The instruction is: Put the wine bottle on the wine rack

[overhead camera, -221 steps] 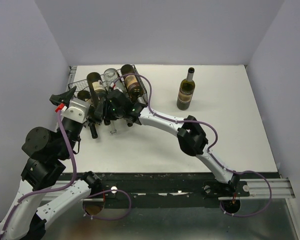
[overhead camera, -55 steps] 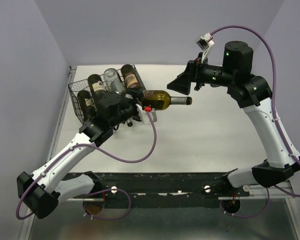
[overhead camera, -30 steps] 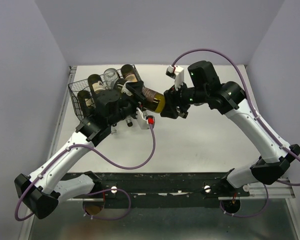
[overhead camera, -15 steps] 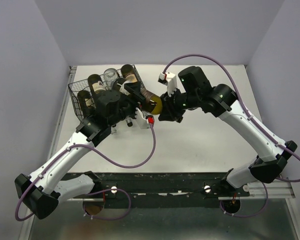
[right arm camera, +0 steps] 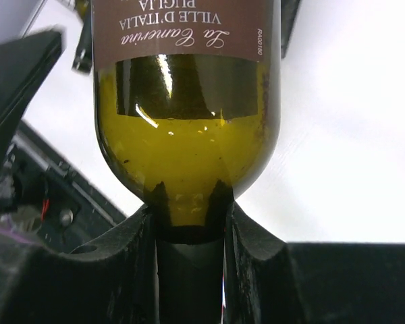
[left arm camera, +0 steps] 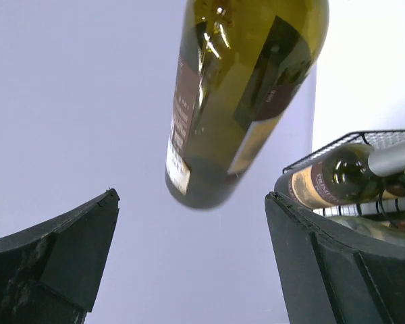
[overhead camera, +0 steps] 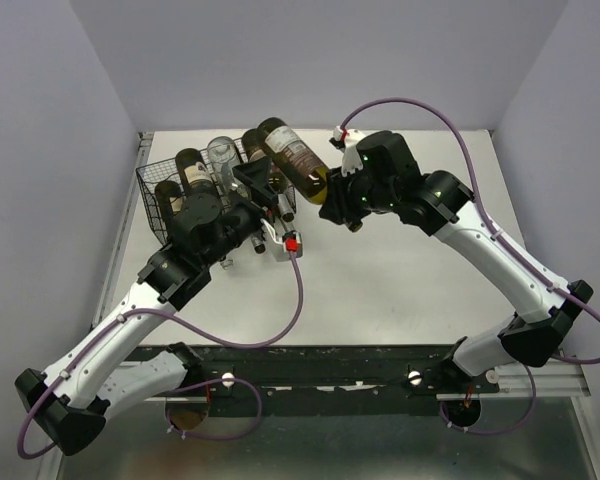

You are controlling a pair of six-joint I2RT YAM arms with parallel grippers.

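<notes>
Gripping the wine bottle (overhead camera: 298,158) by its neck, right hand (overhead camera: 342,203) raised; left hand (overhead camera: 265,190) wide, empty, above it.

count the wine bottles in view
5. Four lie in the rack: leftmost bottle, second bottle, clear bottle, labelled bottle. The held bottle is in the right gripper near its right end. More may be hidden.

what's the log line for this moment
phase: placing | right gripper: shut on bottle neck | left gripper: open, clear of bottle | bottle: tilted, aloft by right end of rack | rack: other bottles in it
</notes>
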